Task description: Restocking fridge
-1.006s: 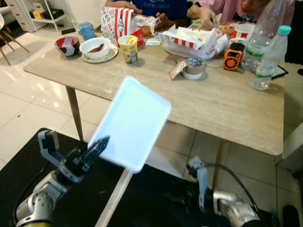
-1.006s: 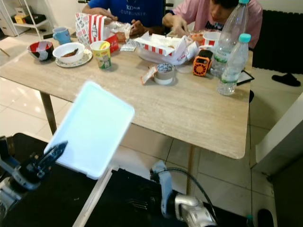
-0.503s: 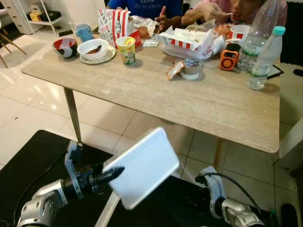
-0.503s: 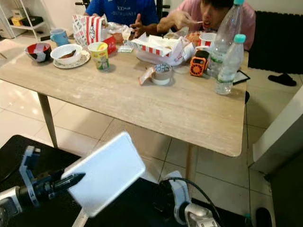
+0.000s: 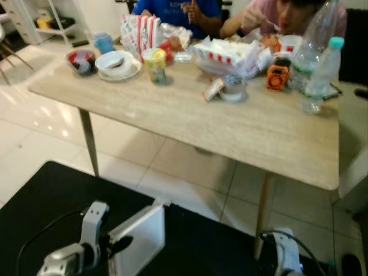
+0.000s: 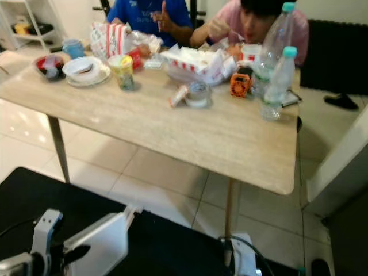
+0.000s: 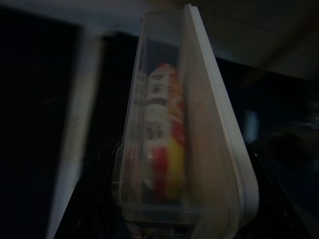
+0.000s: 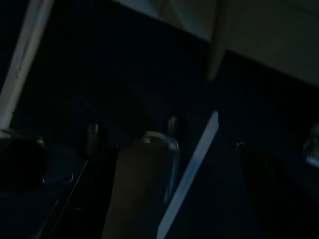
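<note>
Clear plastic is pinched by the left gripper: a lidded food container, holding a red and yellow packet. Compared with 1 second ago, it has been lowered from table height to near the black surface, suggesting carrying toward the fridge. The right gripper's finger state cannot be told. Far off, the dining table is cluttered.

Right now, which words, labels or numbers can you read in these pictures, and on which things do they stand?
None reads clearly.
Blue shirt: white print, blurred.
Red-striped food boxes: print too small.
Packet inside the clear container: red and yellow label, too dark and blurred.
</note>
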Robot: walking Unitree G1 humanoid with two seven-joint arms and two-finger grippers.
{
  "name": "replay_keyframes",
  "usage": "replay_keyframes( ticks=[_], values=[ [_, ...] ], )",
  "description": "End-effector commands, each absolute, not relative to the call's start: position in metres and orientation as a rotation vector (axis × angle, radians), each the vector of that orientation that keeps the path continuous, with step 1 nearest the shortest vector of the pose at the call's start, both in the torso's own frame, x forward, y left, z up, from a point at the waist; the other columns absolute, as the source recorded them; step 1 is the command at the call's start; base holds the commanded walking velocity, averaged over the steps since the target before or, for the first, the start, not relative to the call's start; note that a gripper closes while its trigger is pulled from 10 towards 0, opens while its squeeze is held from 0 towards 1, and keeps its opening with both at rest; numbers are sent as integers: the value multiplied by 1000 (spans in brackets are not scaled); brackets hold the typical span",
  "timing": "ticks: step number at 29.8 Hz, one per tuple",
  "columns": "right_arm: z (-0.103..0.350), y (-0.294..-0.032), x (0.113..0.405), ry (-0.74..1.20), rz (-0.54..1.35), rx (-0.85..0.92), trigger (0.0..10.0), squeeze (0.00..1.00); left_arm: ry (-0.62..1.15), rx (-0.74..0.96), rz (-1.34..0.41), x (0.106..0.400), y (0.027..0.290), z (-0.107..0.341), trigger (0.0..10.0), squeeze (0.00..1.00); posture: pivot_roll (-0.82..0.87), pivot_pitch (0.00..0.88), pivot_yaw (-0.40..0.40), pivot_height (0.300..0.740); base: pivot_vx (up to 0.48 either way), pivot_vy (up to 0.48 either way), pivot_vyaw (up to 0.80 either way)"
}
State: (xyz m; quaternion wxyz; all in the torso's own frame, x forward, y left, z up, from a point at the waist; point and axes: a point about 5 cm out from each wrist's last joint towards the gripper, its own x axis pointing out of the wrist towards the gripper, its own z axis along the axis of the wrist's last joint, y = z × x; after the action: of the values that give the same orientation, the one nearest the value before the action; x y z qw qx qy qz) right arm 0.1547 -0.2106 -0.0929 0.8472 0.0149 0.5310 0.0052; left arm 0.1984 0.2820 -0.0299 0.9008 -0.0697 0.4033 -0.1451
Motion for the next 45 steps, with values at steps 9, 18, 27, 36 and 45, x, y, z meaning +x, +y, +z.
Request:
replay_keyframes(
  ticks=[9, 18, 27, 36, 45],
  values=[
    [-104, -221, 119, 1241, -74, 33, 10000, 0, 967, -187, 58, 149, 275, -72, 10000, 0, 9, 0, 59, 740, 0, 0, 0],
    [-102, -218, 126, 1236, -57, 21, 10000, 0, 1076, -212, 149, 115, 265, -90, 10000, 0, 3, 0, 57, 740, 0, 0, -347],
    [-100, -212, 139, 1233, -28, -9, 10000, 0, 1110, -221, 164, 107, 248, -98, 10000, 0, -1, 0, 72, 740, 0, 0, -776],
    [-103, -209, 130, 1268, -20, -25, 10000, 0, 1101, -173, 145, 116, 247, -96, 10000, 0, 0, 0, 74, 740, 0, 0, -776],
    [-105, -209, 126, 1283, -8, -51, 10000, 0, 1131, -144, 124, 112, 236, -101, 10000, 0, 0, 0, 70, 740, 0, 0, -777]
  ],
)
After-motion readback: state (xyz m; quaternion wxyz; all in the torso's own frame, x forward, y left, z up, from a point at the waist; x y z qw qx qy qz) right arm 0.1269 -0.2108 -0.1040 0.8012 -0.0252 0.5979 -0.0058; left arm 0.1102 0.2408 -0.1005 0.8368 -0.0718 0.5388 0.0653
